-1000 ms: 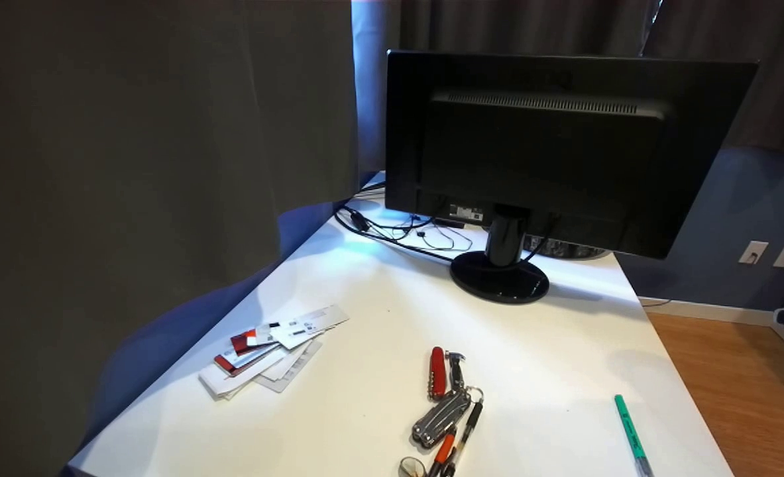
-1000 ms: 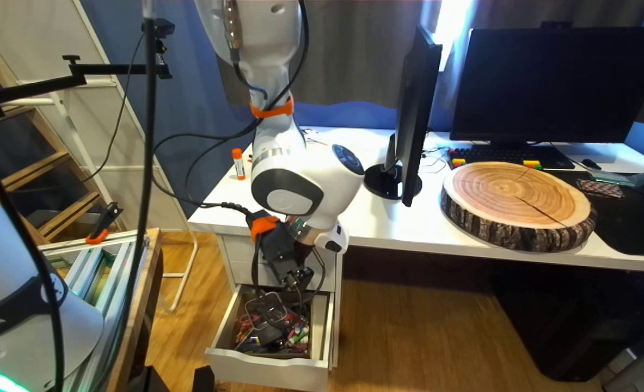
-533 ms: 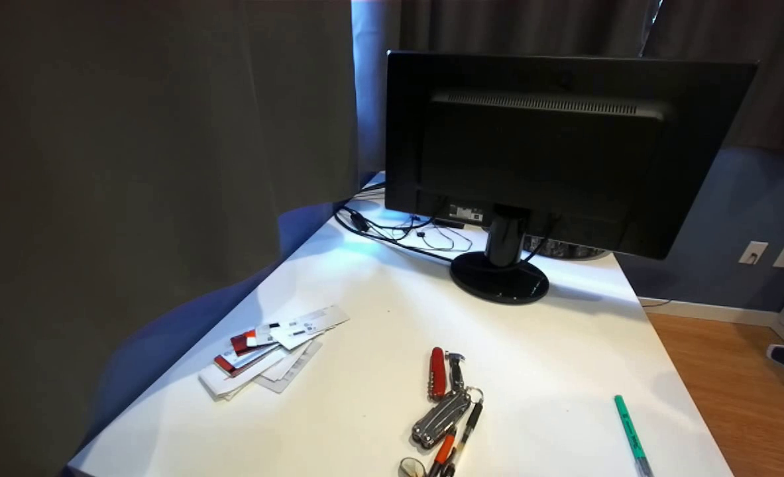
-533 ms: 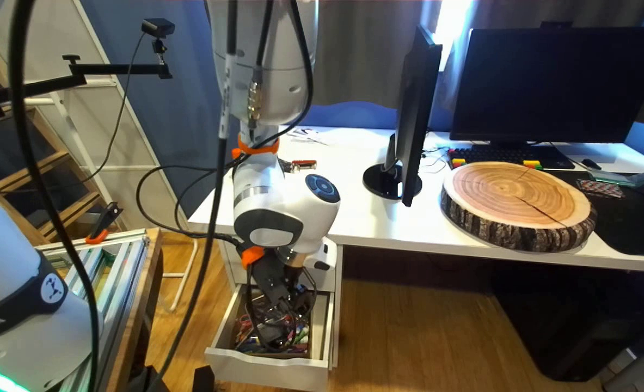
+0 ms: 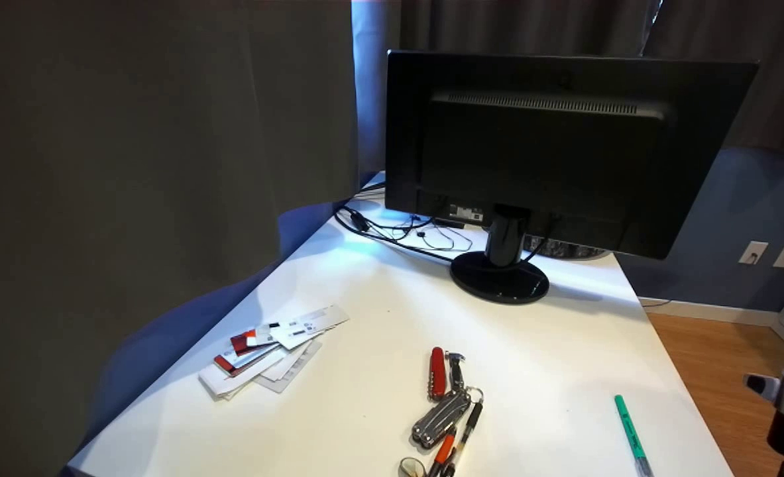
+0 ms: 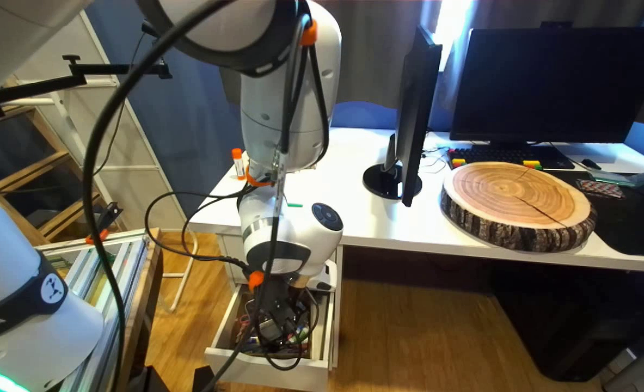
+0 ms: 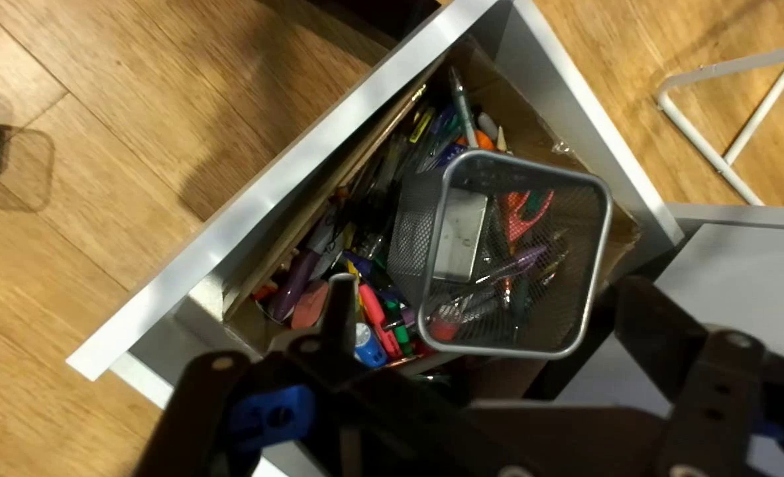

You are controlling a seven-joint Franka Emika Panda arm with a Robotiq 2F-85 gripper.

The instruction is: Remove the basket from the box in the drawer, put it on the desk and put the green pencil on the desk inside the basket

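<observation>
The dark grey mesh basket [image 7: 413, 238] stands in the cardboard box [image 7: 505, 89] inside the open drawer [image 7: 292, 165], among pens and scissors. Some items show through or in its mesh; I cannot tell which. My gripper [image 7: 488, 285] is open, its fingers apart on either side of the basket's near rim, not visibly touching it. In an exterior view the gripper [image 6: 286, 326] hangs over the drawer, and arm and cables hide most of the basket. The green pencil [image 5: 630, 430] lies on the white desk [image 5: 531, 358]; part of it shows in an exterior view [image 6: 294, 205].
Red-handled tools and a multitool [image 5: 441, 417] lie on the desk, with papers [image 5: 272, 351] and a monitor [image 5: 544, 159]. A glue stick [image 6: 238, 163] stands near the desk's edge. A wood slab [image 6: 517, 201] sits farther along. The desk edge overhangs the drawer.
The arm has lowered over the drawer, and its wrist has come down past the desk edge. Basket, pencil and drawer show no clear movement.
</observation>
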